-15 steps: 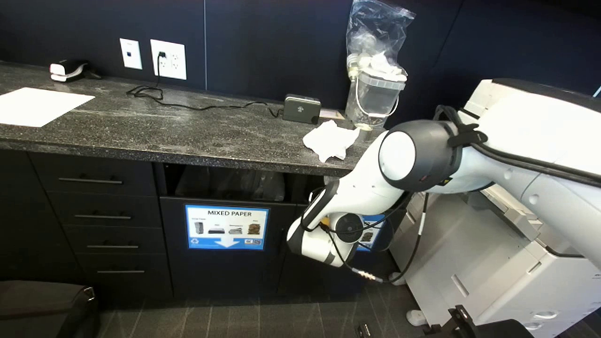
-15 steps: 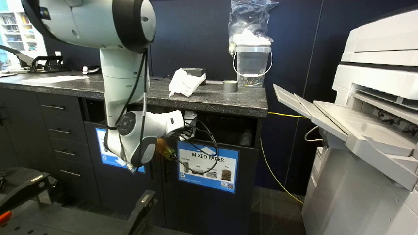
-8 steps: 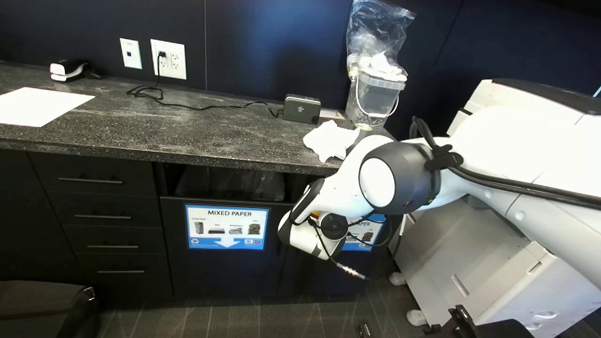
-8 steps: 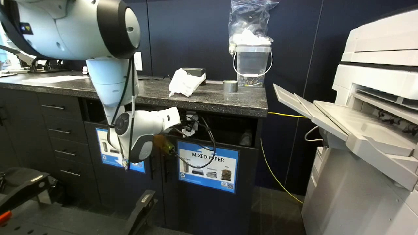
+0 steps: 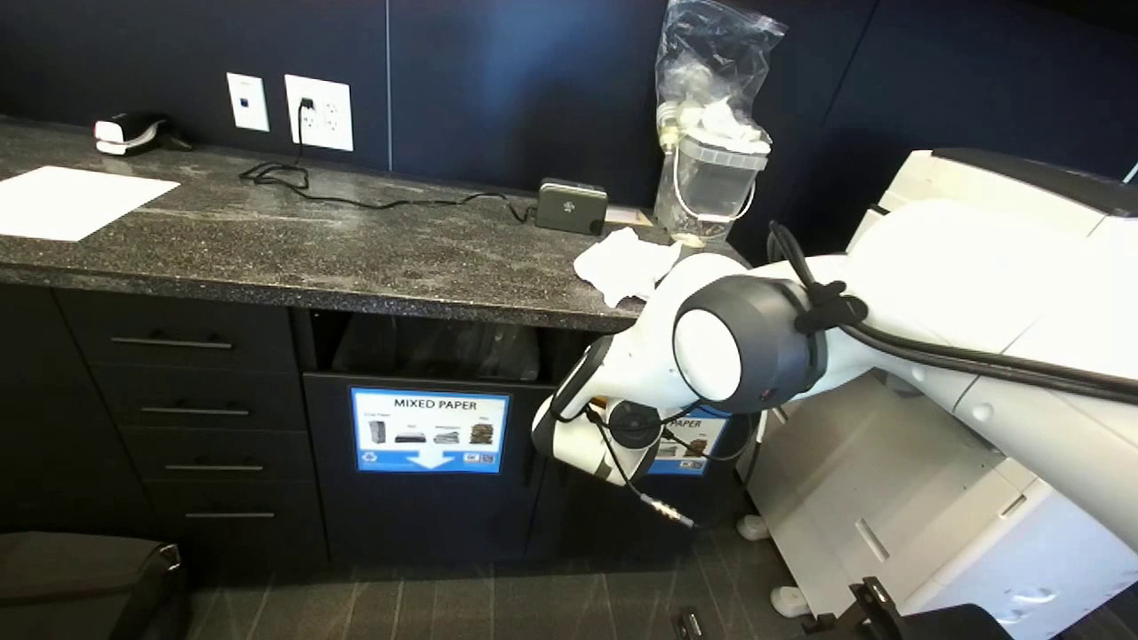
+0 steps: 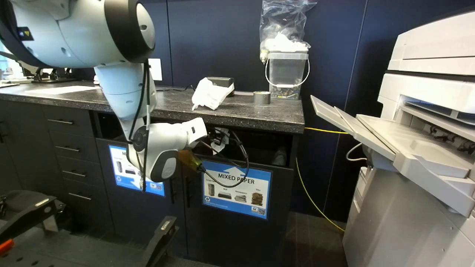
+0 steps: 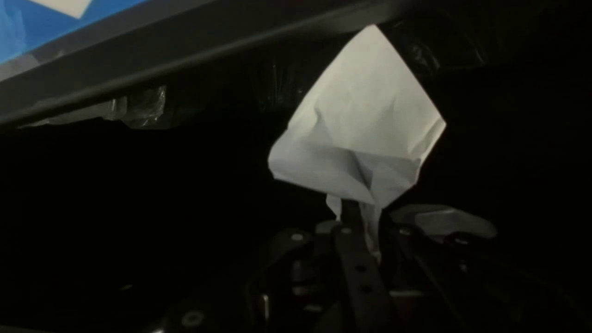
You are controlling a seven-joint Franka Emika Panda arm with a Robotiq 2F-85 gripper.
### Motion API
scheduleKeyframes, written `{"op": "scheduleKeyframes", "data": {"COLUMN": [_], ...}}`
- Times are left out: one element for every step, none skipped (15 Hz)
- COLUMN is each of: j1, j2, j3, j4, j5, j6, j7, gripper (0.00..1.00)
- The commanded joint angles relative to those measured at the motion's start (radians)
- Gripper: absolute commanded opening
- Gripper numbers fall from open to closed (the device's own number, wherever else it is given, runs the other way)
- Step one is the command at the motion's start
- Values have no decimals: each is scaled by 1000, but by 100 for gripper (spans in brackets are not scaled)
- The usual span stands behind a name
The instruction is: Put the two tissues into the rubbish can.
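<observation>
In the mouth of the rubbish can (image 6: pixel 259 163), the gripper (image 7: pixel 373 229) pinches a crumpled tissue (image 7: pixel 365 115).

Premises are an office copy area, evidenced by the photocopier (image 6: pixel 412 178) and "MIXED PAPER" signs (image 6: pixel 237 190) on cabinetry (image 6: pixel 230 237).

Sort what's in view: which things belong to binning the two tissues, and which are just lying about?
For the job:
pincer, shut on the held tissue
loose tissue on the counter
bin slot below it

Just lying about:
paper sheet
stapler
tape roll
bucket
plastic bag
dark box
</observation>
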Motion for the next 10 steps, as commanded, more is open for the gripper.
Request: {"op": "scheduleKeyframes", "data": {"j1": [31,-53,-56,-65,-75,-85,-93,-103,-111,-115], "j2": [0,-1,-1,0,0,0,1,2,4,5], "j3": [-40,70,73,86,98,108,114,123,129,131], "j4": [-8,1,-4,-10,-6,-13,-23,-12,-8,-14], "j5": [23,-44,-55,-67,-77,-100,-119,-130,-137,-142], "j6": [8,51,43,38,21,0,-9,-38,-61,-71], "j7": [6,-74,-83,-98,-116,-125,-134,-146,-153,-157], "gripper": [5,7,33,35,40,50,57,64,73,79]}}
